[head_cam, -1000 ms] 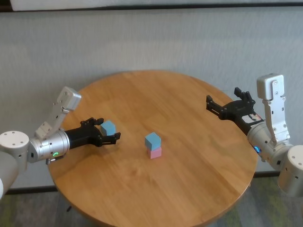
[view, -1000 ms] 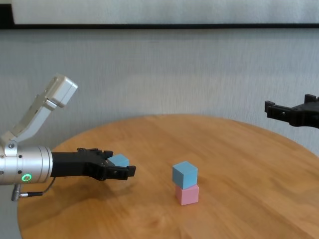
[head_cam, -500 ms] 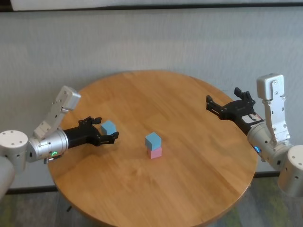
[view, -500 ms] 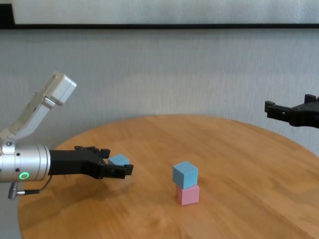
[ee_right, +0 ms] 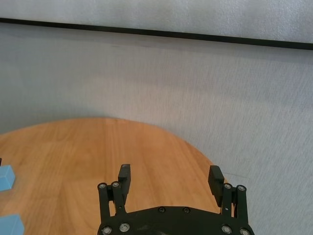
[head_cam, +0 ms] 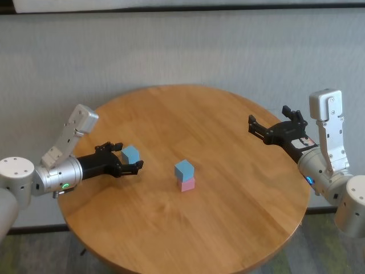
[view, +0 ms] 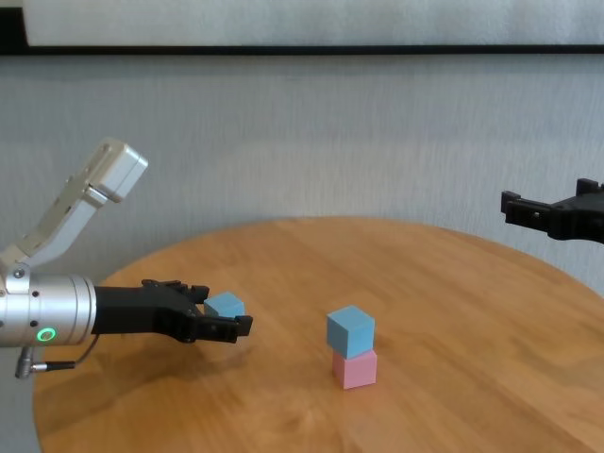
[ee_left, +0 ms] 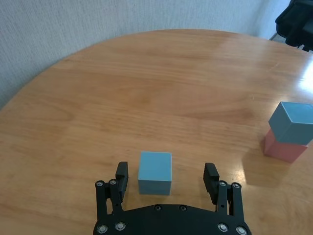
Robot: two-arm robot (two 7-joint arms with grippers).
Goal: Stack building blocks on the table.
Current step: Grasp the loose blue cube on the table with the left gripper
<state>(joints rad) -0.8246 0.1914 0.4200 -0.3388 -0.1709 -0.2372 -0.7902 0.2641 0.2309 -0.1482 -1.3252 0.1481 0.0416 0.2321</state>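
Note:
A light blue cube [head_cam: 130, 153] rests on the round wooden table [head_cam: 228, 217] at its left side. My left gripper [head_cam: 128, 156] is open, low over the table, with one finger on each side of this cube and a gap on both sides. The left wrist view shows the cube [ee_left: 155, 172] between the fingers [ee_left: 121, 176]. A second light blue cube [head_cam: 183, 169] stands on the pink cube [head_cam: 186, 184] near the table's middle, also seen in the chest view [view: 350, 330]. My right gripper [head_cam: 271, 117] is open and empty, held above the table's right edge.
A grey wall runs behind the table. The table top [view: 472, 311] carries only the three cubes. The two-cube stack [ee_left: 288, 134] stands to the right of my left gripper, about a hand's width off.
My left gripper has shifted only very slightly around the cube. The cubes and the right arm have not moved.

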